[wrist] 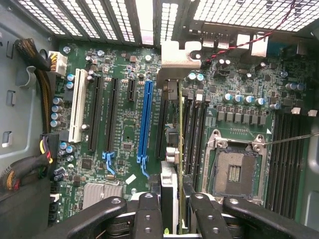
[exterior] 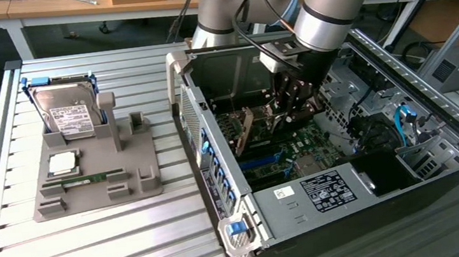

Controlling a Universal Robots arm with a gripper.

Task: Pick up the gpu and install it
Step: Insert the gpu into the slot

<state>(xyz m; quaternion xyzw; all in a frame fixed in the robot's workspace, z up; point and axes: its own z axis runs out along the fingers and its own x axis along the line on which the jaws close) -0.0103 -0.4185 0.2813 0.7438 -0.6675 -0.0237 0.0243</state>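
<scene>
Setting: robotics lab or workshop, probably.
Evidence: slatted aluminium worktable (exterior: 96, 245), opened computer case (exterior: 337, 175), wooden benches (exterior: 55, 6) behind, loose cables.

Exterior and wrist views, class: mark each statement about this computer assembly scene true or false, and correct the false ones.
1. The gripper holds the gpu edge-on above the motherboard. True.
2. The gpu lies on the grey holder. False: it is in the gripper inside the open computer case.
3. The hard drive stands upright in the grey holder. True.
4. The processor socket is covered by a large cooler. False: it is bare.
5. The long blue slot has a card seated in it. False: it is empty.
</scene>
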